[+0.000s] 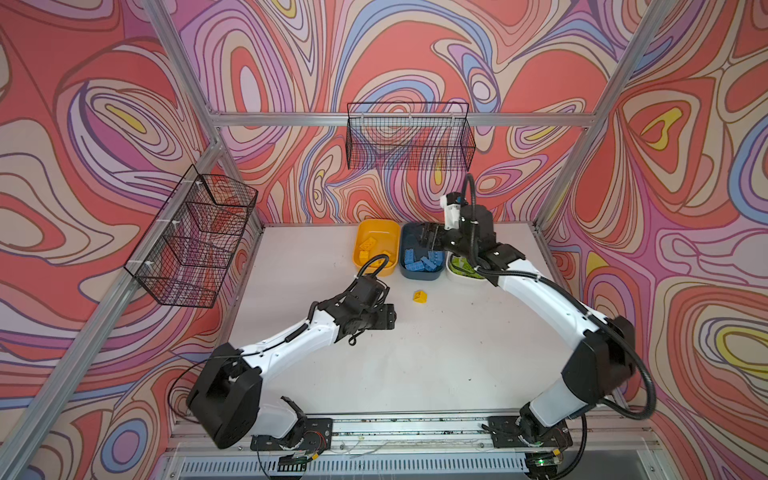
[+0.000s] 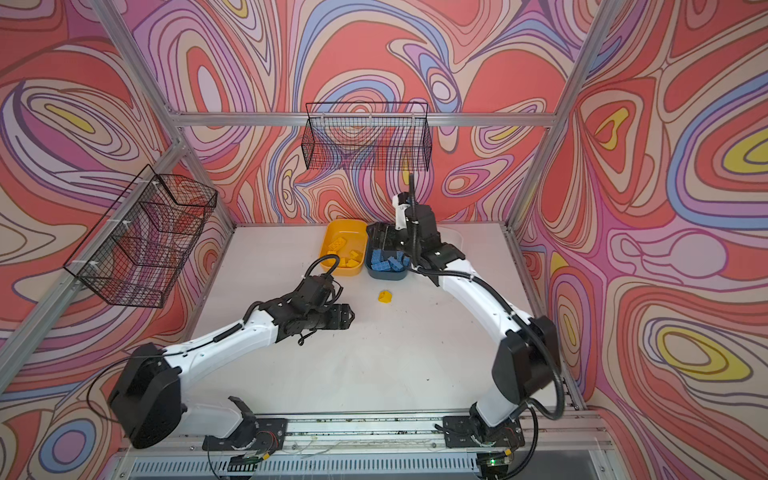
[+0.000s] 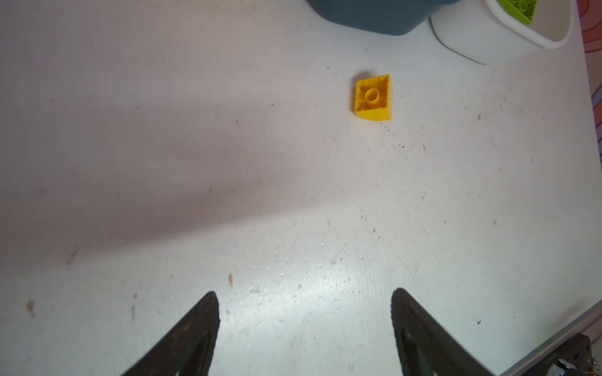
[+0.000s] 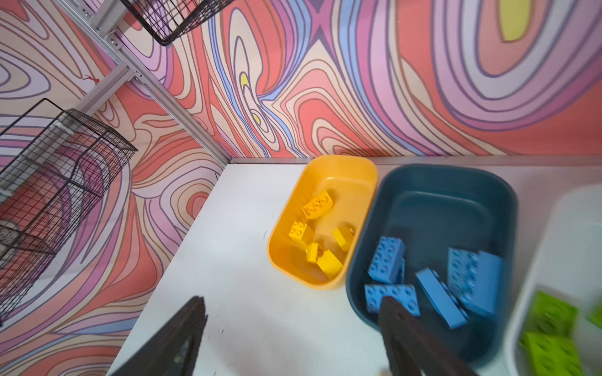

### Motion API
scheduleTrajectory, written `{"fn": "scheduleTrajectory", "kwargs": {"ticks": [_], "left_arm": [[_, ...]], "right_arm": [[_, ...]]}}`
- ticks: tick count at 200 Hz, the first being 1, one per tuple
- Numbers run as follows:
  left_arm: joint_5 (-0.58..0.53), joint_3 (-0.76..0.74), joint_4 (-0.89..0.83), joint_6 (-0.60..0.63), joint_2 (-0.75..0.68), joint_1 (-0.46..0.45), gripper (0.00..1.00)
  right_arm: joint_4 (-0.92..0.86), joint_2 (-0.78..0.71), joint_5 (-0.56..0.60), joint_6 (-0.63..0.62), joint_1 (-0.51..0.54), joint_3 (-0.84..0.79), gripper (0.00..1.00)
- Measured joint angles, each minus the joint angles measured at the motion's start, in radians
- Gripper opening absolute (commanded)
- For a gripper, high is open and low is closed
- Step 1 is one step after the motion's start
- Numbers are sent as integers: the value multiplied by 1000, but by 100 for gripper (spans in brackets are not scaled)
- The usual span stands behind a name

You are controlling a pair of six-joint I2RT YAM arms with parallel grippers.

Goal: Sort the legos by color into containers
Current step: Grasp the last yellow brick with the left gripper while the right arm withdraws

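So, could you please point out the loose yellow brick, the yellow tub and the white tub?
loose yellow brick (image 3: pixel 372 97): left wrist view, its hollow underside.
yellow tub (image 4: pixel 345 172): right wrist view, far inner wall.
white tub (image 3: pixel 482 39): left wrist view, outer wall.

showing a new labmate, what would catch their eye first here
The loud swirling pink-red wall pattern all around comes first. Next, one small yellow plastic brick lies alone, hollow side up, on the white table before the open left gripper. At the back, the yellow-orange tub, dark teal tub and white tub, all plastic, hold sorted bricks.
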Motion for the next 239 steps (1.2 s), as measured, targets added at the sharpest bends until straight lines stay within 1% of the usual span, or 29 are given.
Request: {"fn": "scheduleTrajectory", "kwargs": {"ticks": [25, 59, 90, 112, 144, 189, 213, 239], "left_arm": [[14, 153, 11, 19, 167, -16, 81], [48, 352, 13, 35, 360, -25, 80], [73, 475, 2, 38, 483, -30, 78], [83, 542, -10, 38, 554, -32, 77], [84, 607, -32, 39, 634, -33, 75], [82, 689, -85, 39, 726, -34, 67], [72, 719, -110, 42, 743, -34, 59], [53, 743, -126, 43, 763, -34, 46]], "right_arm": [[-17, -190, 27, 36, -70, -200, 88], [-105, -368, 100, 95, -160, -406, 88], [-153, -526, 134, 141, -169, -603, 87], [-179, -574, 133, 158, -169, -691, 86], [-201, -598, 129, 163, -169, -760, 86], [-209, -626, 125, 159, -169, -767, 85], [-208, -625, 119, 156, -169, -767, 85], [-208, -625, 111, 154, -169, -768, 84]]}}
